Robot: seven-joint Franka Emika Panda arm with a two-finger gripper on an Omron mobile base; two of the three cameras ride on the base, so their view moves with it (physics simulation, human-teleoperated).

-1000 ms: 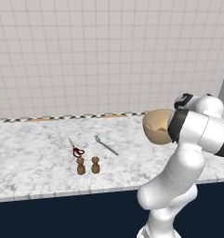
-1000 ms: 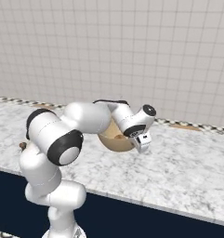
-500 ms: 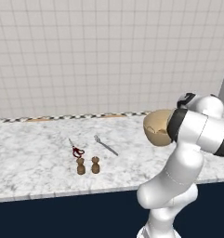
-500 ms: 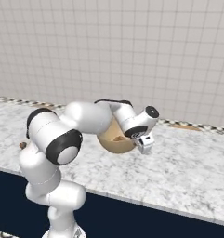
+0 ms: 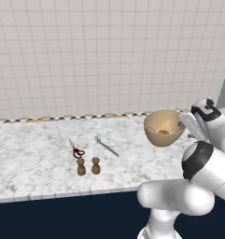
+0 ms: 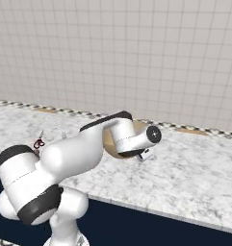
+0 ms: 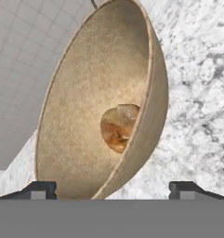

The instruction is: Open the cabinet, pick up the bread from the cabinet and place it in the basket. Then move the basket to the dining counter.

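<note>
Both fingertips (image 7: 36, 188) now wide off basket (image 7: 85, 93) rim.

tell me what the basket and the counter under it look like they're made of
The basket: probably wood or a woven fibre, matte; tan smooth outside, lighter, finely grained inside, no shine. The counter: looks like polished marble, white-grey with darker veining, though it could be an imitation stone.
</note>
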